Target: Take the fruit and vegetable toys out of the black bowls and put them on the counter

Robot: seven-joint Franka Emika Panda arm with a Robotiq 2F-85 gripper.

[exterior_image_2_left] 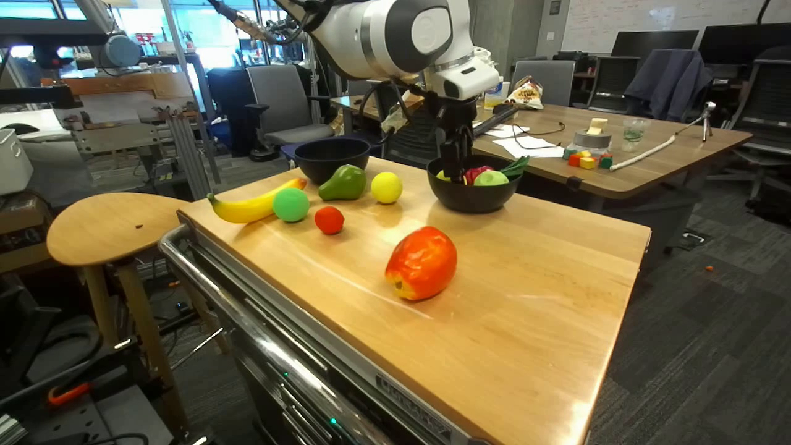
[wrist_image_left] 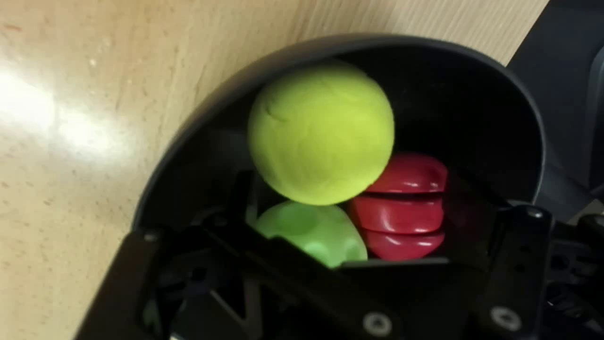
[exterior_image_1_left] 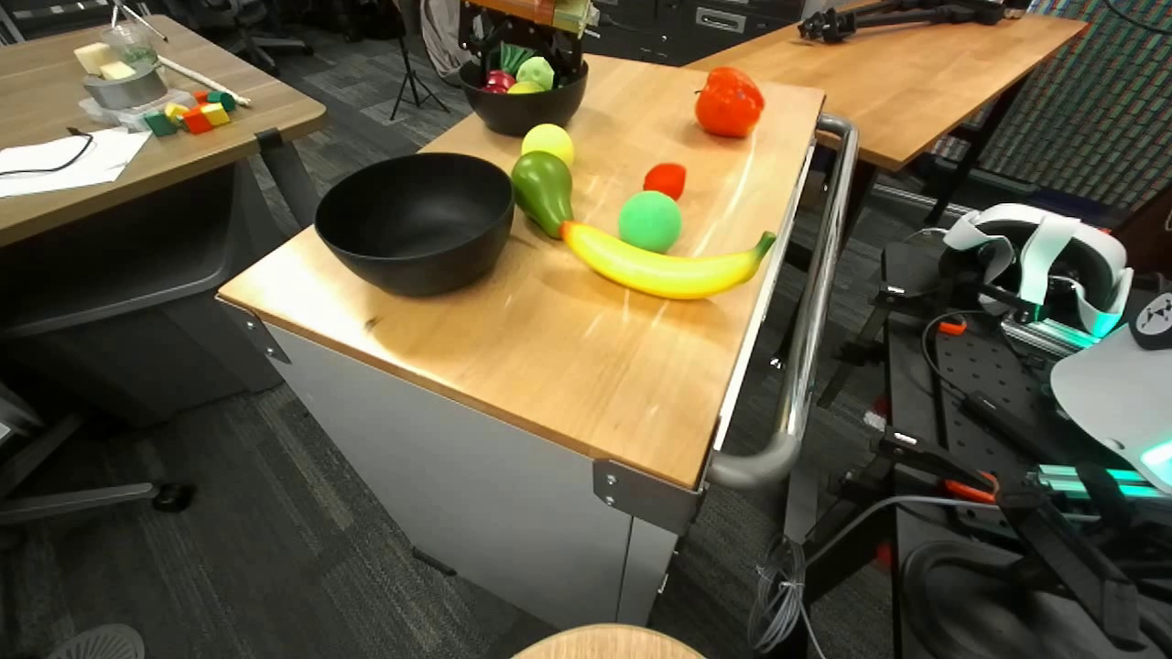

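Wrist view: my hand [wrist_image_left: 367, 200] is spread, jaws wide apart, reaching into a black bowl [wrist_image_left: 467, 85] where a yellow-green ball [wrist_image_left: 321, 134] sits beside a pale green toy [wrist_image_left: 309, 231] and a ridged red toy [wrist_image_left: 401, 212]. In both exterior views a banana [exterior_image_1_left: 668, 265], green pear-shaped toy [exterior_image_1_left: 546, 190], yellow ball [exterior_image_1_left: 549, 144], mint ball [exterior_image_1_left: 650, 221], small red piece [exterior_image_1_left: 666, 179], large orange-red toy [exterior_image_1_left: 730, 102] and another black bowl [exterior_image_1_left: 417, 224] rest on my table [exterior_image_2_left: 525, 278].

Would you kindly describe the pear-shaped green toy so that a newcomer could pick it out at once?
On the light wooden counter, find the yellow banana. Near its orange tip and a black bowl lies the pear-shaped toy, dark green, unlike the paler, round green ball.
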